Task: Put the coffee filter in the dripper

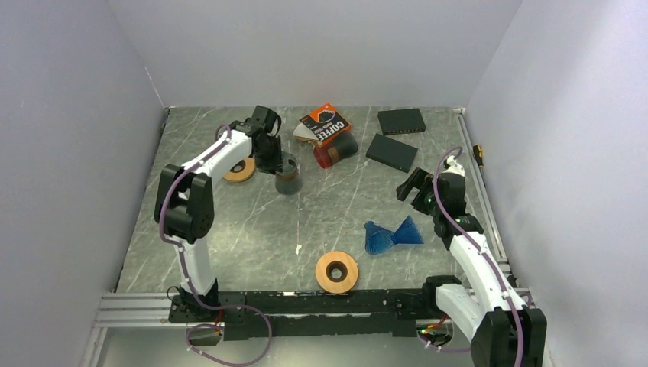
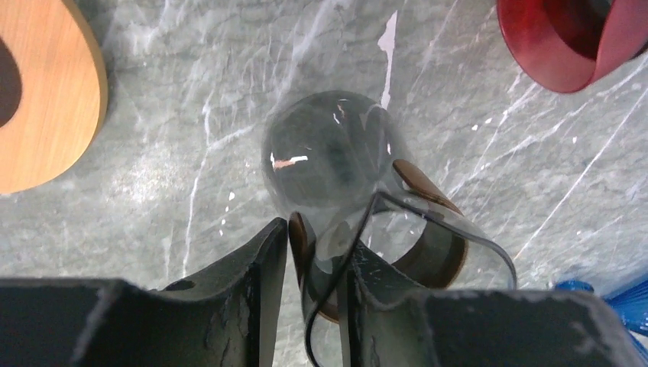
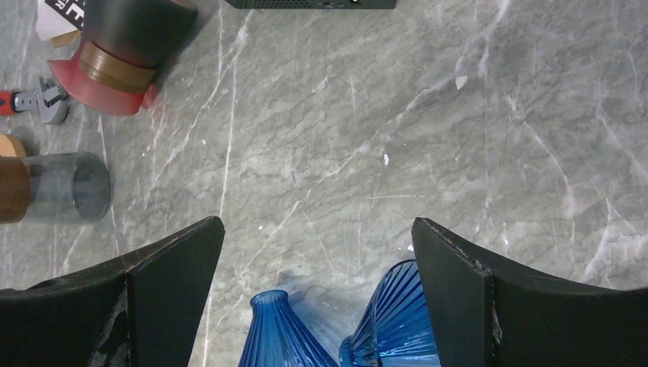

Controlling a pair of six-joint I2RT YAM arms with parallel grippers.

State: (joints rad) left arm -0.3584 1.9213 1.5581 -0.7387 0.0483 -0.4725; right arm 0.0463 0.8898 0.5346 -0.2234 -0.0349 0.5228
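Judging by how things lie, the task is barely begun: the left gripper (image 2: 317,256) has its jaws narrow, closing around the wall of the grey dripper (image 1: 288,180) at upper centre; the right gripper (image 3: 315,229) gapes wide, empty; the filter pack (image 1: 325,122) lies untouched just above.

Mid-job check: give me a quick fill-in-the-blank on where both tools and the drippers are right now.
1. The left tool has its jaws closing around the wall of the ____ glass dripper.
2. The right tool stands wide ____ near the two blue drippers.
3. The red dripper lies on its ____ beside the coffee filter box.
4. ____ wooden rings lie on the table.

Missing words: grey; open; side; Two.
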